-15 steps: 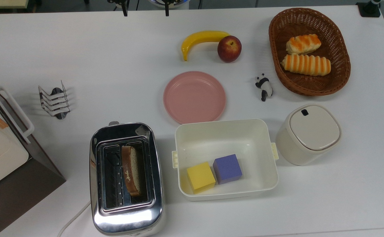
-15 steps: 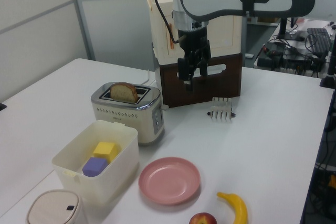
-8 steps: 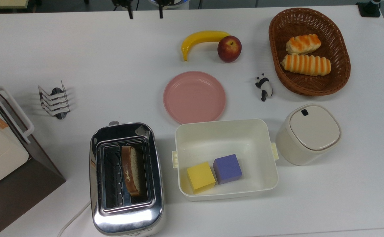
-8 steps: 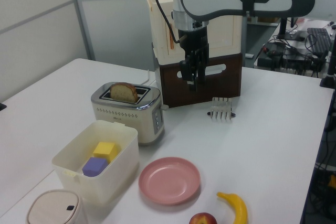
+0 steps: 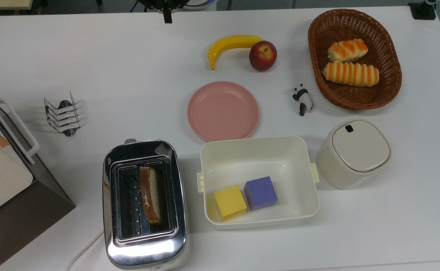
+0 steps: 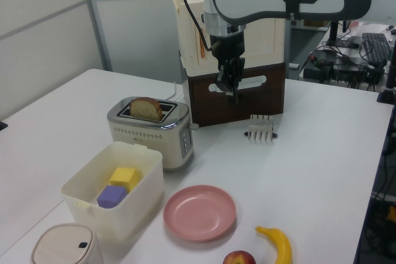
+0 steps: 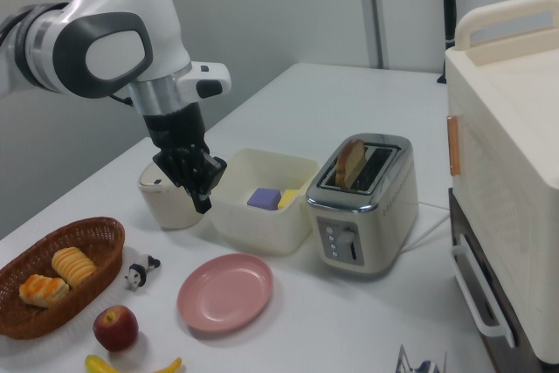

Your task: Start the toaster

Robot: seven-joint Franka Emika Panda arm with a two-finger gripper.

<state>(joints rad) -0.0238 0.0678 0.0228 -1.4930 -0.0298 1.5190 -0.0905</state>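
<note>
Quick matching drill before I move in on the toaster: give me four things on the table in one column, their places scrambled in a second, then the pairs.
1. bread slice
2. purple cube
3. striped rolls
4. apple

A. in the wicker basket
B. beside the banana
C. in a slot of the toaster
D. in the cream tub

Pairs: 1-C, 2-D, 3-A, 4-B
</note>
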